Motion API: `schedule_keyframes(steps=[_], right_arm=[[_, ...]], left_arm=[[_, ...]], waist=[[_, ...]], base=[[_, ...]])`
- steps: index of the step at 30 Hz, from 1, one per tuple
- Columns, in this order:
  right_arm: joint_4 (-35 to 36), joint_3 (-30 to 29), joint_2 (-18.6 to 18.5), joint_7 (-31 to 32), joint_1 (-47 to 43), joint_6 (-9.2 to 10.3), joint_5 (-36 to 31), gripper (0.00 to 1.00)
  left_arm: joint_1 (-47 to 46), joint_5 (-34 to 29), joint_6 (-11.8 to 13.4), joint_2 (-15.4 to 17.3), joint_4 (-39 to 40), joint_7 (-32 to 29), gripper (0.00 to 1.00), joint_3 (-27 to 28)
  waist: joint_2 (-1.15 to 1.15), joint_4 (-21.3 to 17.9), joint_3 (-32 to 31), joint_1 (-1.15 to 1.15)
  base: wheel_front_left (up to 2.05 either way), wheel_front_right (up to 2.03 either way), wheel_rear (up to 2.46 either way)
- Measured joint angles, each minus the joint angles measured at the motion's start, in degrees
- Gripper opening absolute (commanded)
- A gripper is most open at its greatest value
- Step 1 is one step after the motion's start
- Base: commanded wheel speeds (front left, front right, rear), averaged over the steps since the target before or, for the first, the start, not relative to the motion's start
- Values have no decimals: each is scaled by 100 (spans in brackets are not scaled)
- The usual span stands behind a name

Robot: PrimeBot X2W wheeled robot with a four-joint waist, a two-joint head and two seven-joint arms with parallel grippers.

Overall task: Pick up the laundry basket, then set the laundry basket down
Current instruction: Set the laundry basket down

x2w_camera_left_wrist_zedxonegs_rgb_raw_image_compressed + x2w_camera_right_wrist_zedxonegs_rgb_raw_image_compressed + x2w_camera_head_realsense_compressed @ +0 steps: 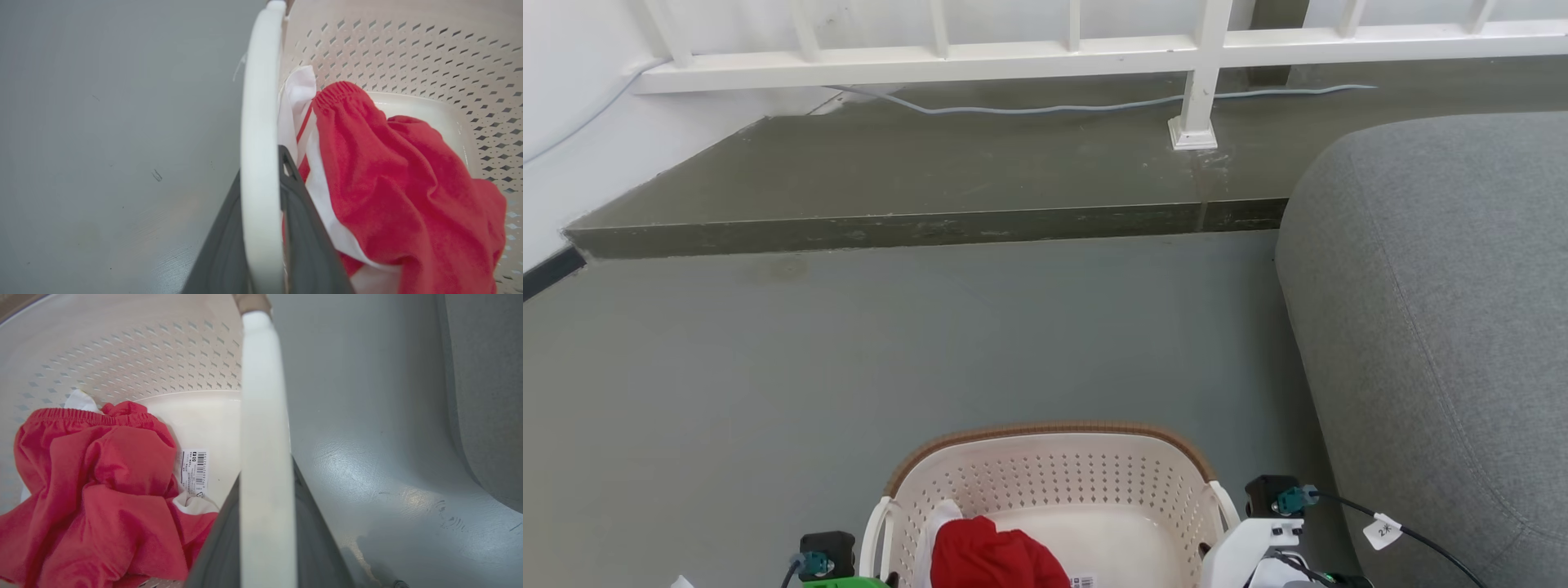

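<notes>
Laundry basket: cream, perforated, brown rim; low centre of head view, above grey floor, just left of grey sofa; contact with the floor cannot be told; contents: red garment, white cloth; left gripper pinching left handle; right gripper clamped on right handle.

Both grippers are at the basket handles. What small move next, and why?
Probably, if it rests on the floor, raise both arms straight up and level. The left gripper and right gripper are each shut on a handle of the laundry basket. The red garment lies towards its left side and the sofa stands close on the right, so tilting or sideways drift seems unwise.
</notes>
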State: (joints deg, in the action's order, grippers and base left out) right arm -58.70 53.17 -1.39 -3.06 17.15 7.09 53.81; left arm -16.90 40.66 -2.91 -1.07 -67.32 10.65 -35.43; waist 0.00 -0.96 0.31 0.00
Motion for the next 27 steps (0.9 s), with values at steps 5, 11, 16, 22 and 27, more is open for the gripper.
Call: schedule_keyframes(steps=[5,11,16,22,27], right_arm=[[3,68,-1,-20,44,2,31,0],[14,120,-18,-53,354,7,32,0],[29,138,-33,-129,854,10,25,0],[24,156,-55,-196,1370,14,3,0],[13,124,-62,-277,1728,15,2,0]], left_arm=[[-1,48,48,1,13,5,0,-3],[-120,98,114,15,105,76,0,68],[-545,102,169,21,142,135,0,197],[-977,101,243,66,241,159,0,229],[-1294,90,254,111,304,203,0,224]], waist=[[0,-12,52,0],[0,-37,280,0],[0,-57,587,0],[0,-82,1028,0],[0,-98,1417,0]], base=[[0,0,0],[0,0,0],[0,0,0],[0,0,0],[0,0,0]])
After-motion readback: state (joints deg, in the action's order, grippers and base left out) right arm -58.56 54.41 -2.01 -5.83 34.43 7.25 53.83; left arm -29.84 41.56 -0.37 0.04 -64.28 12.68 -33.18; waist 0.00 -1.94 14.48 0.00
